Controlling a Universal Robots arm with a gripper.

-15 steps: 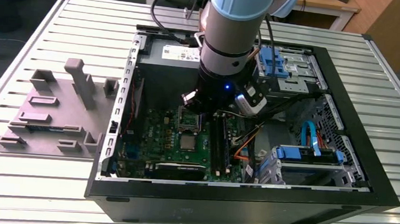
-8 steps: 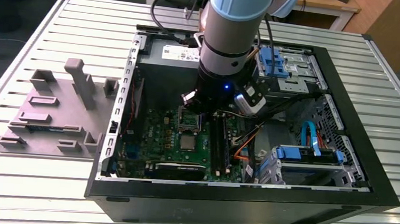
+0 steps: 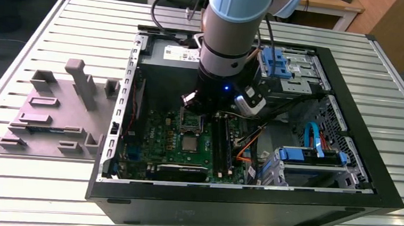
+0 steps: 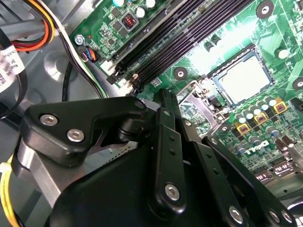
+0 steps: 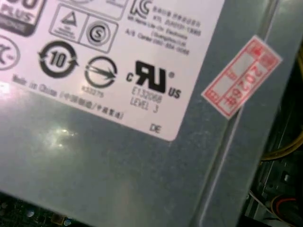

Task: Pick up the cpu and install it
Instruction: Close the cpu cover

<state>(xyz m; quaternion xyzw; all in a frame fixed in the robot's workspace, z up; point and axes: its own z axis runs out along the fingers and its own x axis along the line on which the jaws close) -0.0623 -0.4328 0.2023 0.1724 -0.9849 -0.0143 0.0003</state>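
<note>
Inside the open computer case [image 3: 252, 204], which lies on a slatted metal table [image 3: 66, 23], the arm [image 3: 229, 29] reaches down over the green circuit board [image 3: 159, 136]. Its gripper [image 3: 194, 108] hangs just above the board, over a hinged metal frame [image 4: 194, 101] that stands flipped open. The gripper is closed, though its black links overlap part of the tip in the second wrist view. The cpu [image 4: 241, 78], a pale silver square, seems to lie flat in the socket [image 4: 217, 90] just beside that open frame, though glare washes out its top. It is apart from the gripper and nothing presses on it. In the exterior view it sits a little nearer the case's front edge than the gripper does. Long dark memory slots [image 4: 180, 38] run beside the socket. The first wrist view looks onto a grey box [image 5: 118, 161] bearing a white label [image 5: 118, 42] and a red sticker [image 5: 241, 78]. On the table at the exterior view's left stands a grey tray [image 3: 48, 118] with upright pegs, right beside the case. Blue brackets [image 3: 277, 62] sit in the case at the exterior view's right.
</note>
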